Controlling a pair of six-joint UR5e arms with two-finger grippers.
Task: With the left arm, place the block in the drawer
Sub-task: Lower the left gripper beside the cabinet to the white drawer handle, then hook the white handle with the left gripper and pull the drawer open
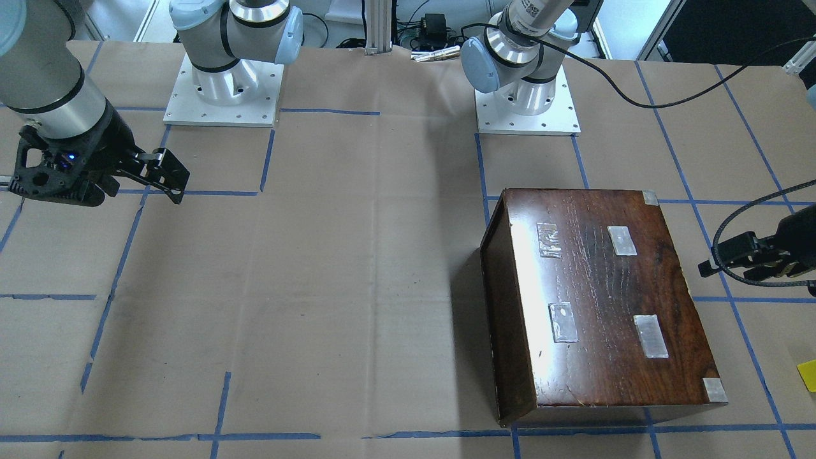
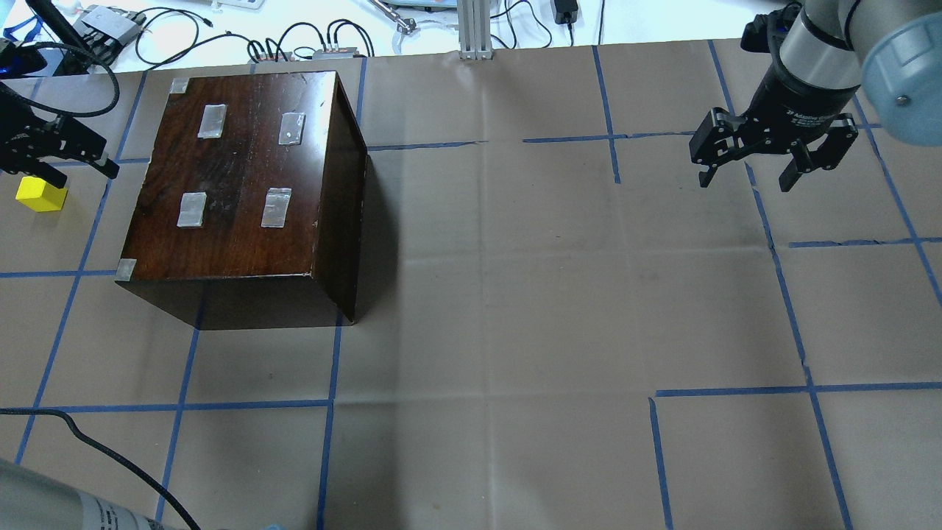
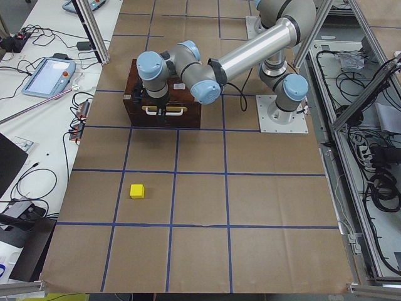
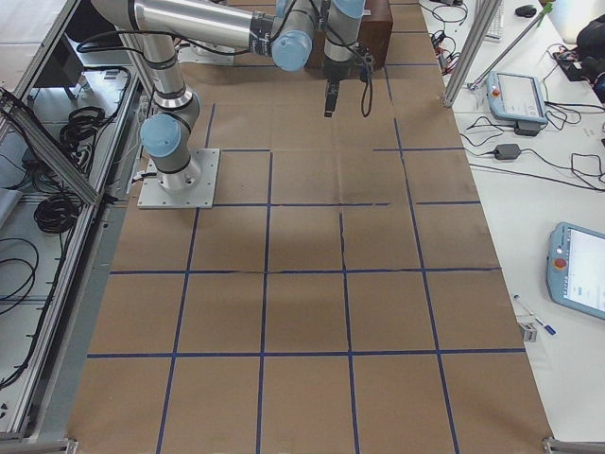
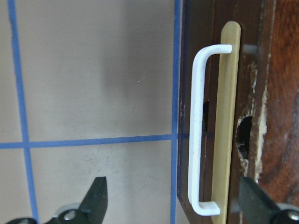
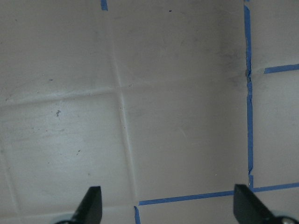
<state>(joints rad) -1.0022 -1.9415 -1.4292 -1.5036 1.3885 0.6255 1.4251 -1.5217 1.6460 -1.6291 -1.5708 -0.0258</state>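
Note:
The yellow block [image 2: 42,195] lies on the paper to the left of the dark wooden box [image 2: 235,169]; it also shows in the exterior left view [image 3: 137,190] and at the front-facing view's right edge [image 1: 808,375]. The drawer is shut; only its dark front with a white handle [image 5: 198,130] and a finger notch [image 5: 243,135] shows. My left gripper [image 2: 87,177] is open and empty and hovers between block and box, facing the drawer front [image 3: 166,111]. In its wrist view the handle lies between the open fingertips [image 5: 98,196]. My right gripper [image 2: 745,180] is open and empty, far right.
The box's top carries several clear tape patches [image 2: 277,207]. A loose black cable [image 1: 733,223] hangs by the left gripper. The two arm bases [image 1: 223,89] stand at the robot's table edge. Cables and devices [image 2: 110,26] lie beyond the far edge.

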